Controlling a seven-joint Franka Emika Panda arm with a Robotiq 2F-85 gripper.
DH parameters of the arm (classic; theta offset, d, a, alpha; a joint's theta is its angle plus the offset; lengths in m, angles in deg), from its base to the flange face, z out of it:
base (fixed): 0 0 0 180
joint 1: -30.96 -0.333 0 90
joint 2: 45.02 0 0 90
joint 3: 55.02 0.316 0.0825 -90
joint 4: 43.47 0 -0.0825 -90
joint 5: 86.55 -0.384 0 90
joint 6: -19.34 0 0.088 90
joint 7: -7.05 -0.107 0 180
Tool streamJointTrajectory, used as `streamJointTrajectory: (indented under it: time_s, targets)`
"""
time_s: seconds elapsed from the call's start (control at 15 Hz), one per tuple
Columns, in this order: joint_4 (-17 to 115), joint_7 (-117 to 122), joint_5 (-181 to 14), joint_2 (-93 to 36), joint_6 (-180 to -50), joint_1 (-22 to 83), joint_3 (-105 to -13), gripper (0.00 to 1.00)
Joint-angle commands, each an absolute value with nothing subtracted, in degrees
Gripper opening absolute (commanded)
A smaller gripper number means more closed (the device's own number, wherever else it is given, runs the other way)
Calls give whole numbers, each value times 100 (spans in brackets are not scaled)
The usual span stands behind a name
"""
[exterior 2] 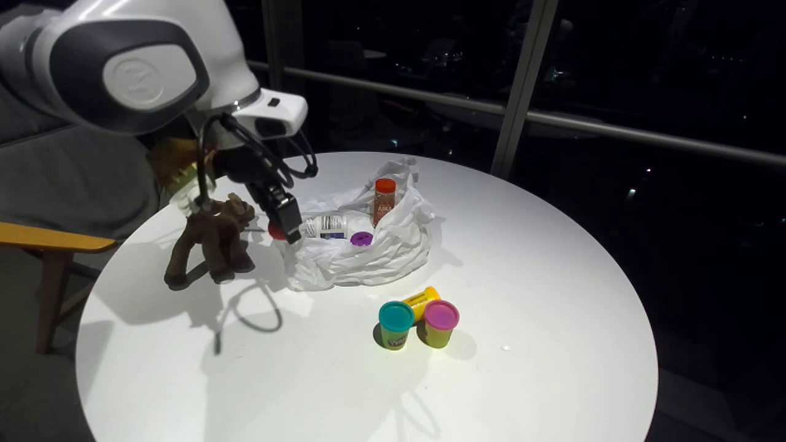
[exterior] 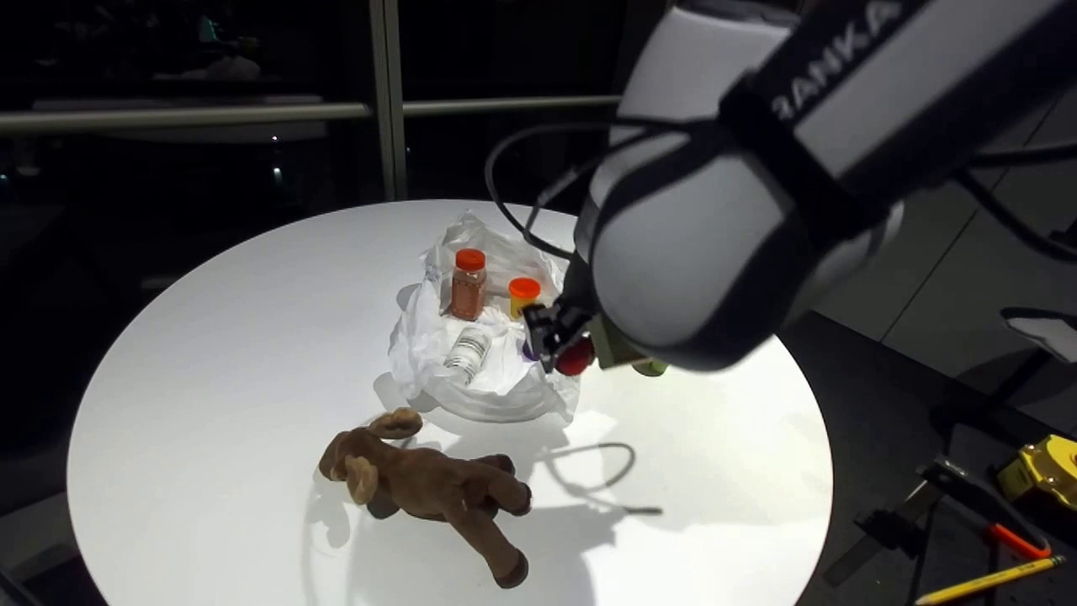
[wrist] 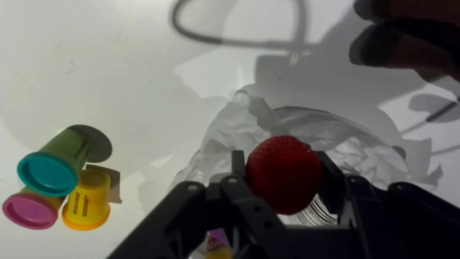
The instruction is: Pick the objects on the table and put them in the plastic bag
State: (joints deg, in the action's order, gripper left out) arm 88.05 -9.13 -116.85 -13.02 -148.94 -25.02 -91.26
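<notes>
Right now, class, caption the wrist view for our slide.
The hand grips a round red object, the plastic bag beyond.

In an exterior view the table (exterior 2: 546,362) glares white against near-black glass (exterior 2: 675,215), grey shadows (exterior 2: 288,374) of the arm (exterior 2: 141,73) lying across the 7 o'clock side, while the wrist view is dimmer, the ball (wrist: 284,176) dark and blurred
</notes>
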Motion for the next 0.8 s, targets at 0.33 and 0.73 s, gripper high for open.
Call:
streamJointTrajectory:
  time_s: [0.33,0.73]
  targets:
    - [6422,-3262,-10296,-261,-14456,-517,-7769,24]
    - [5300,-4587,-9558,846,-14366,-298,-7957,24]
